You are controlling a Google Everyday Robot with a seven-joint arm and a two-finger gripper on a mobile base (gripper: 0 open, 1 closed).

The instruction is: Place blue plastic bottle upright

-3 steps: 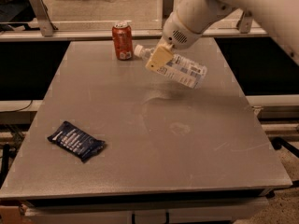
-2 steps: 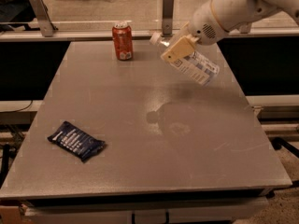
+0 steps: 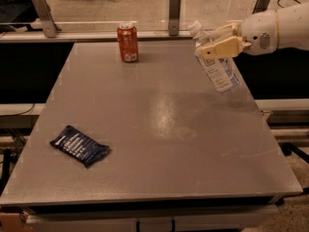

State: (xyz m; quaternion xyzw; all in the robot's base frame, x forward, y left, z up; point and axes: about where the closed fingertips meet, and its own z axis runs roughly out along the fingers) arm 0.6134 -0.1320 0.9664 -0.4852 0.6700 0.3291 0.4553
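Note:
The blue plastic bottle is a clear bottle with a white cap and a pale-blue label. It hangs in the air above the table's right edge, tilted with the cap up and to the left. My gripper reaches in from the right and is shut on the bottle's upper part, its tan fingers on either side of it. The bottle's base is clear of the table.
A red-orange soda can stands upright at the table's far side. A flat dark-blue packet lies at the near left. The grey table has a railing and glass behind it. My white arm enters from the right.
My gripper has carried the bottle to the right and upward. The bottle has turned from nearly lying sideways to a steeper, more upright tilt.

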